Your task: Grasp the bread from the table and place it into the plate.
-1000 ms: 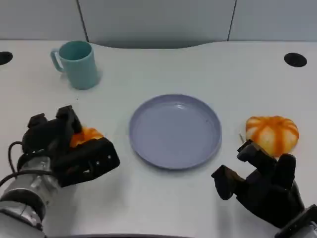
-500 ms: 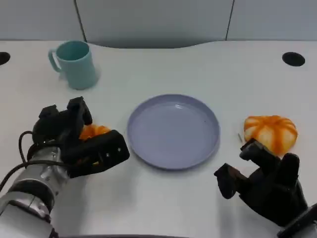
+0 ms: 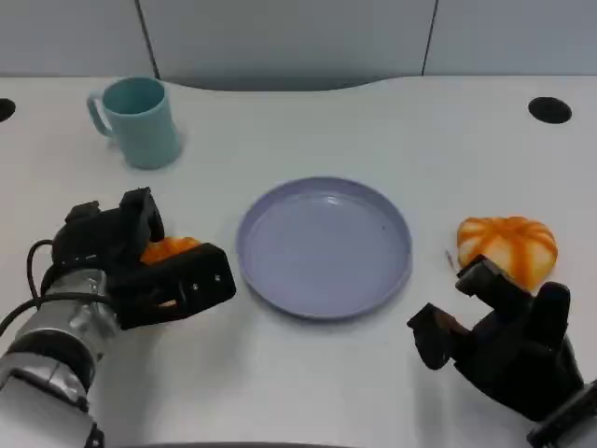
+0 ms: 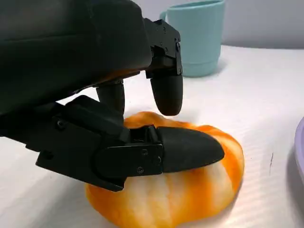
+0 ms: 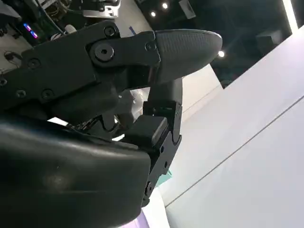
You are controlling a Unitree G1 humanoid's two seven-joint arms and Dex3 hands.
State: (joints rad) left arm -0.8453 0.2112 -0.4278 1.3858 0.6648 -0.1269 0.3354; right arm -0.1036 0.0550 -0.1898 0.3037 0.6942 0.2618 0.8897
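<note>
Left hand is at bread — wrist view shows fingers open over it; right hand released, fingers apart.

A white table is seen from above. A round lavender plate lies near its middle. At the far left, a teal mug stands upright, its handle turned to the left. At the lower left, an orange-striped bread roll is under the black left hand, with fingers partly open over it just left of the plate. At the right, a second orange-and-white bread roll lies on the table. The right hand is held just in front of it, fingers spread apart and nothing held.
</note>
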